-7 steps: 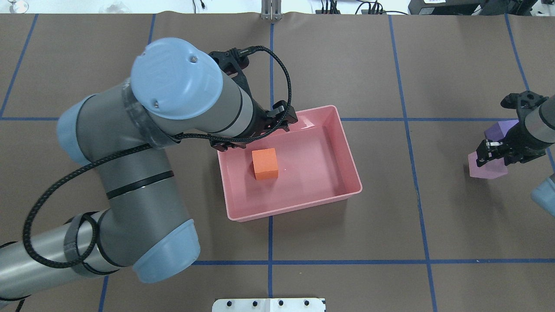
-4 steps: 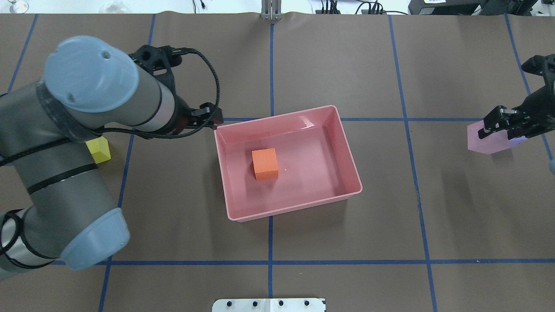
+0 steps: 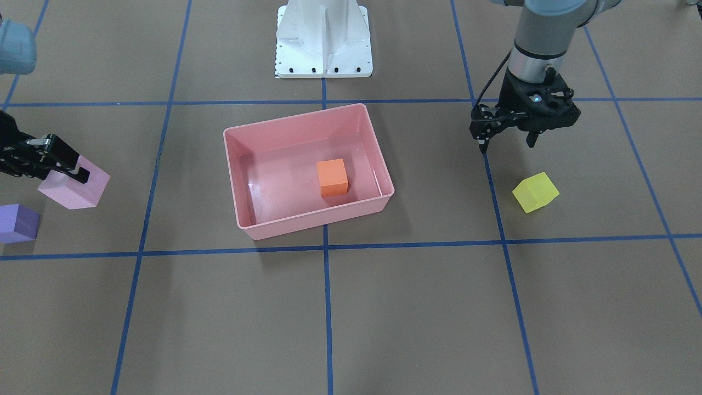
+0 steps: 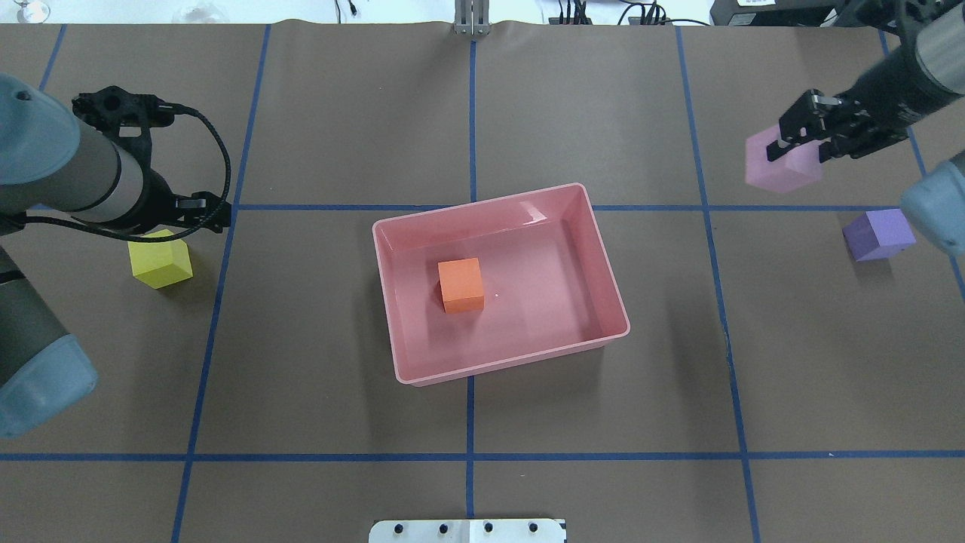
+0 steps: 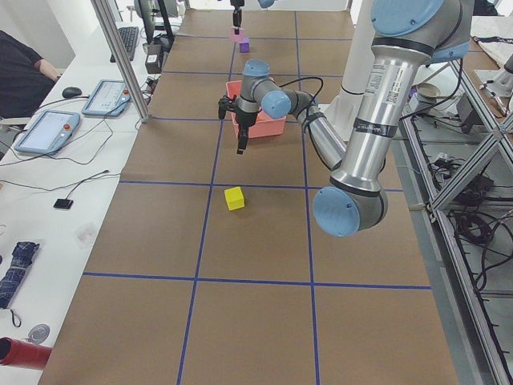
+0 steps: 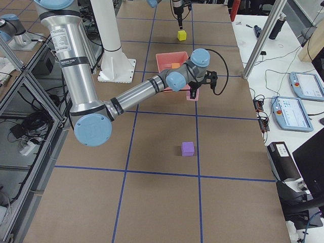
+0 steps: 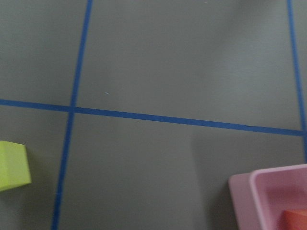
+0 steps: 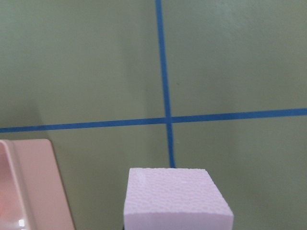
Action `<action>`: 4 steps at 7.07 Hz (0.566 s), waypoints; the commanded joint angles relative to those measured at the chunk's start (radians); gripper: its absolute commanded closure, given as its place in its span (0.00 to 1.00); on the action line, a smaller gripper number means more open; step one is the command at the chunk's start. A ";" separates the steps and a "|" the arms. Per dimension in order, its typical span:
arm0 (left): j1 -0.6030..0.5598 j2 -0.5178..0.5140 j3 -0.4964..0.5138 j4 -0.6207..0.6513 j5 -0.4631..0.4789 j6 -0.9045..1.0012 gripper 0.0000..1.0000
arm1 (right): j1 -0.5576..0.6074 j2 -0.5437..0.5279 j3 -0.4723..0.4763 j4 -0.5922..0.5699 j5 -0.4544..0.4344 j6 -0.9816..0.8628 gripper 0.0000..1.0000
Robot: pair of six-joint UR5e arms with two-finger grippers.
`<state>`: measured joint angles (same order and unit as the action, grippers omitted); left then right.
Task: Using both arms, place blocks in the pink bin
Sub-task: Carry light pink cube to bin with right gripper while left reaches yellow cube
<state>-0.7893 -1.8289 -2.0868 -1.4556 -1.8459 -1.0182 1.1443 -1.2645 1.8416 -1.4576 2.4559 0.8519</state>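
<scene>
The pink bin (image 4: 513, 357) lies mid-table and holds the orange block (image 4: 461, 285); both show in the front view, bin (image 3: 318, 220) and orange block (image 3: 332, 176). My left gripper (image 3: 507, 144) is open and empty, hanging just beside the yellow block (image 3: 535, 192), which also shows in the overhead view (image 4: 160, 259). My right gripper (image 4: 803, 136) is shut on the light pink block (image 4: 782, 162) and holds it above the table, right of the bin. The purple block (image 4: 878, 234) rests on the table near it.
The white pedestal base (image 3: 323, 38) stands at the robot's side of the table. Blue tape lines cross the brown table cover. A desk with tablets (image 5: 48, 128) runs along the far side. A metal post (image 4: 471, 19) stands at the far edge.
My left arm swung from over the bin's corner out to the left, above the yellow block. My right gripper lifted the light pink block away from the purple one.
</scene>
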 commanded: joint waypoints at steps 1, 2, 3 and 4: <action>-0.016 0.049 0.019 -0.058 -0.003 0.007 0.00 | -0.140 0.181 -0.005 -0.026 -0.136 0.197 1.00; -0.021 0.071 0.040 -0.106 -0.003 0.006 0.00 | -0.206 0.215 -0.008 -0.024 -0.208 0.252 1.00; -0.022 0.130 0.056 -0.220 -0.001 0.004 0.00 | -0.236 0.230 -0.008 -0.023 -0.239 0.262 1.00; -0.022 0.152 0.103 -0.311 0.000 -0.046 0.00 | -0.274 0.244 -0.008 -0.023 -0.277 0.263 1.00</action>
<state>-0.8102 -1.7154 -2.0282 -1.6540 -1.8471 -1.0245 0.9209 -1.0439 1.8337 -1.4808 2.2310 1.1001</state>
